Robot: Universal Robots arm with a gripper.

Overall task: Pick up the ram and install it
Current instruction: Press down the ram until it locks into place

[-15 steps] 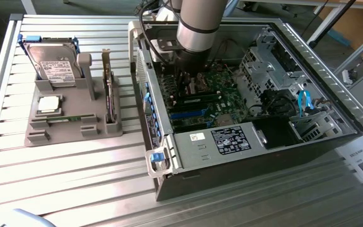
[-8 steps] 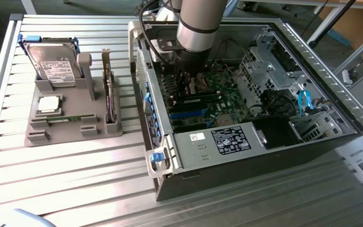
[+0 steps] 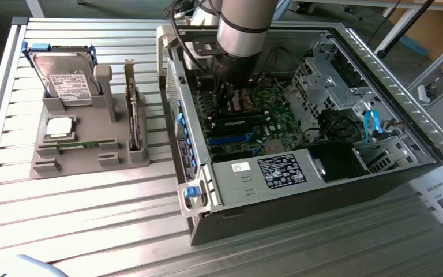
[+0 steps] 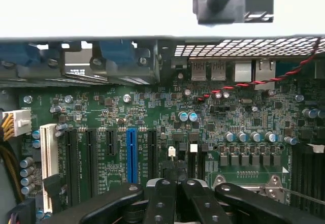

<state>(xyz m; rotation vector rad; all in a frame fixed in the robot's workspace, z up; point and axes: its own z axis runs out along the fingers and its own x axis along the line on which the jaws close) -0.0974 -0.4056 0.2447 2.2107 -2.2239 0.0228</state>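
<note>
The arm [image 3: 241, 29], a smooth grey cylinder with a black band, reaches down into the open computer case [image 3: 375, 63], a box of dull perforated sheet metal. Its black gripper [image 4: 177, 188] hangs just above the green motherboard [image 4: 152, 107] with the fingers [image 4: 161, 198] pressed together and nothing between them. The board is thick with small silver capacitors and long black slots, one slot blue [image 4: 131, 153] and one white [image 4: 48, 158]; a twisted red and black wire [image 4: 284, 76] crosses it. A white-printed black label [image 3: 281, 170] sits on the power supply; its text cannot be read.

On the exterior view's left, a grey moulded plastic holder [image 3: 75, 161] rests on the ribbed aluminium table [image 3: 67, 219]. The ram [image 3: 79, 145], a thin green strip, lies low in the holder, near a square silver processor [image 3: 60, 127] and an upright hard drive [image 3: 66, 78] with a white label.
</note>
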